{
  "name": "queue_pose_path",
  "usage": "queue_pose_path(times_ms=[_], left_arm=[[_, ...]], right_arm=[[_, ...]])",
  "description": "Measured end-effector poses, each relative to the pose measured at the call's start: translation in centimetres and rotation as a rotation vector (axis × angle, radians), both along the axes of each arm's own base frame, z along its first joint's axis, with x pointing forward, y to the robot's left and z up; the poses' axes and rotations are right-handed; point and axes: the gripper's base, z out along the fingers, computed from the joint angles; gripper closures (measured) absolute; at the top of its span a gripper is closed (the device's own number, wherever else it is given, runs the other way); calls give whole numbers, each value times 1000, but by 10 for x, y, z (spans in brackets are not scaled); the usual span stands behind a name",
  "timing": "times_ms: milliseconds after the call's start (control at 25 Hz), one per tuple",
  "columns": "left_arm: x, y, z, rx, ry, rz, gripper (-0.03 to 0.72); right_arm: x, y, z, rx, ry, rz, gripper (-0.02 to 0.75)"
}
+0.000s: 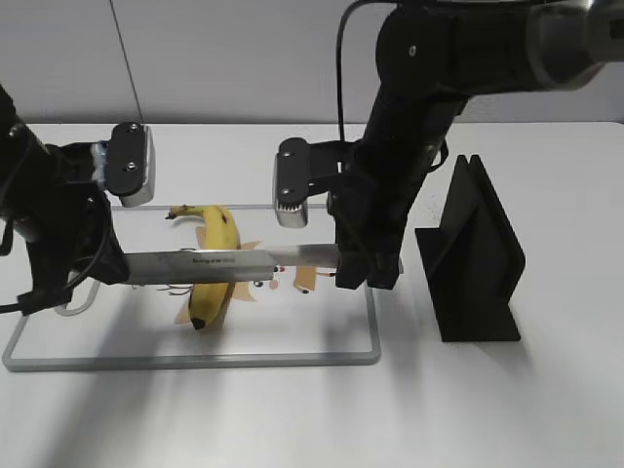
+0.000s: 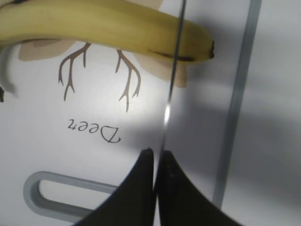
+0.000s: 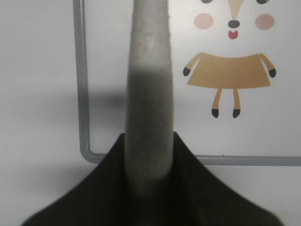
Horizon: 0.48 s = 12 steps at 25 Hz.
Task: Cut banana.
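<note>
**Knife laid across a banana, gripped at both ends**

A ripe yellow banana (image 1: 213, 263) was seen lying on a white cutting board (image 1: 322, 336) with a grey rim, near the board's middle. Its peel was yellow, marked with brown streaks and small dark flecks, and its stem end was turned toward the back of the table while its dark tip pointed toward the front edge of the board. In the left wrist view the fruit was shown curved along the top of the frame, with a dark bruise line near the tip. A cartoon deer was printed on the board beneath it, with the word "Deer" beside the antlers.

A long knife (image 1: 229, 261) was held level across the banana, roughly at right angles to it, over the part nearer the tip. Whether the blade was pressed into the peel or only resting on it could not be told.

The left gripper (image 2: 155, 160) was closed on the thin blade end of the knife, its two dark fingers (image 2: 136, 188) pinched against the steel with almost no gap. The right gripper (image 3: 148, 155) was clamped around the pale grey handle, which filled the space between its jaws.

A black knife stand (image 1: 478, 258) was placed upright on the table to the right of the board, apart from it.
</note>
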Motion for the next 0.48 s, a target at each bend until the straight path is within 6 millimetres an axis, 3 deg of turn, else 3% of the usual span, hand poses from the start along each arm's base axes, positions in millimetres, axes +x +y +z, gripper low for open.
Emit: queue_pose_path(times_ms=[480], left_arm=[[1,0,-16,25,61,-1,702]], right_arm=[[-5,1,-2,-4,56,-10,566]])
